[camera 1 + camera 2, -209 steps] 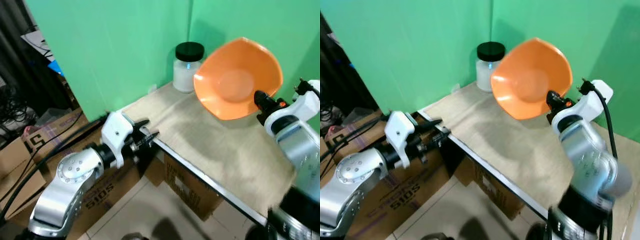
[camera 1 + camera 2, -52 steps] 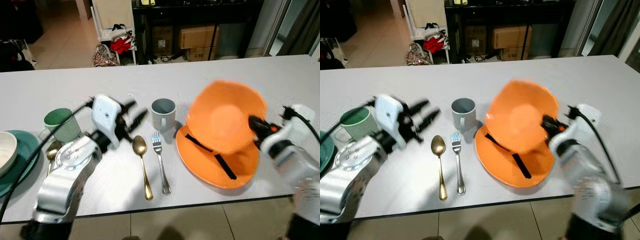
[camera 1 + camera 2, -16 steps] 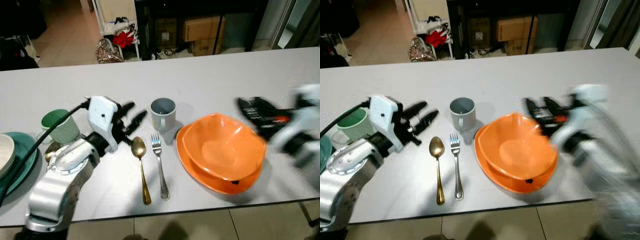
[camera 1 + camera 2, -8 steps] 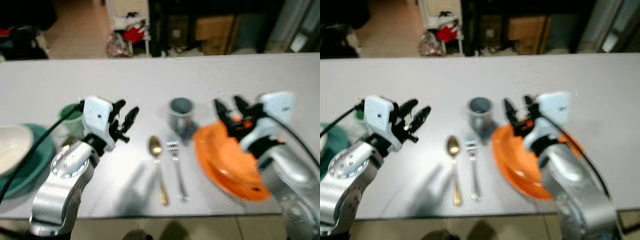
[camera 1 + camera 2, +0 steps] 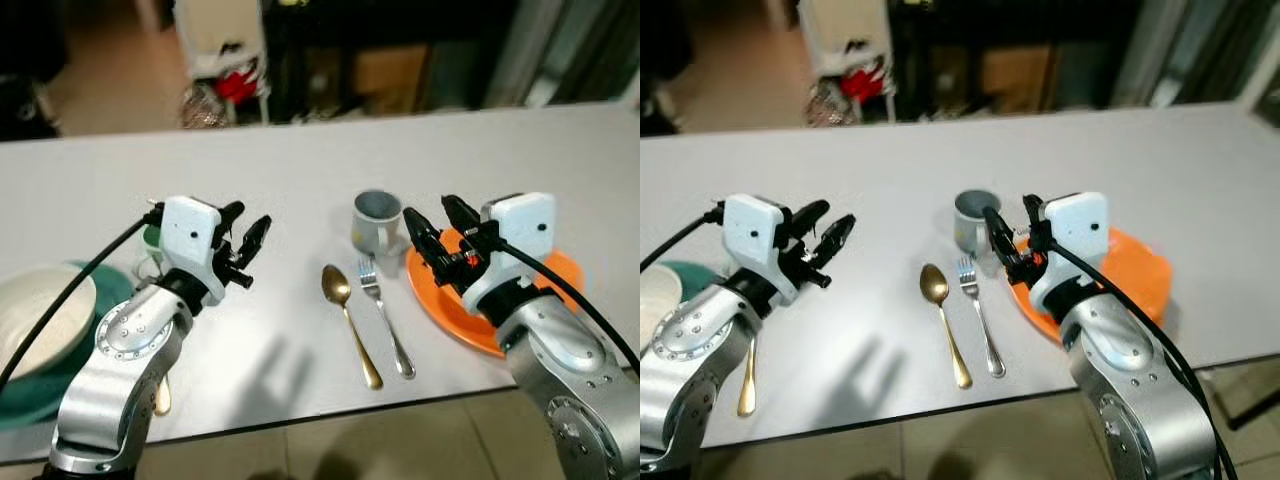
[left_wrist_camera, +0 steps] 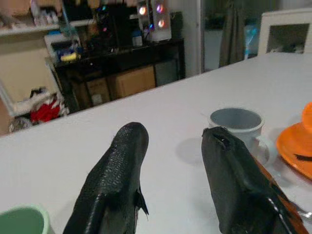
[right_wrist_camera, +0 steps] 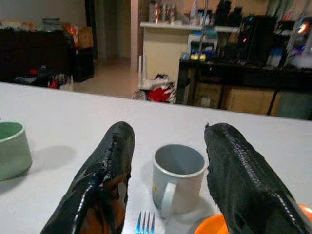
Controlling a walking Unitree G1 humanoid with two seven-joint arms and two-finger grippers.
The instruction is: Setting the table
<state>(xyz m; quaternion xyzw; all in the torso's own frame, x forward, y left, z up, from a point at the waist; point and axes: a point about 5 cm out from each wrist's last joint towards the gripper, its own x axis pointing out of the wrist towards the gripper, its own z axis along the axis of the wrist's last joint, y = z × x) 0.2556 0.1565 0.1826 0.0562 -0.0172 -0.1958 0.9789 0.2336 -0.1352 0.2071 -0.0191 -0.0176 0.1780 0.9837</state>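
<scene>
Both arms are showing silver, rounded metal segments with screwed disc joints. Each wrist is carrying a white boxy housing. The left pincer point(image 5: 250, 243) and right pincer point(image 5: 433, 225) are wearing long black textured fingers. Black cables are trailing along both forearms.

The two head cameras looked forward and down on the table point(image 5: 300, 170) from close above. Each wrist camera looked low across the tabletop along its own fingers. All four shared the grey mug point(image 5: 377, 221), and both wrist views caught the green cup point(image 7: 10, 148).
</scene>
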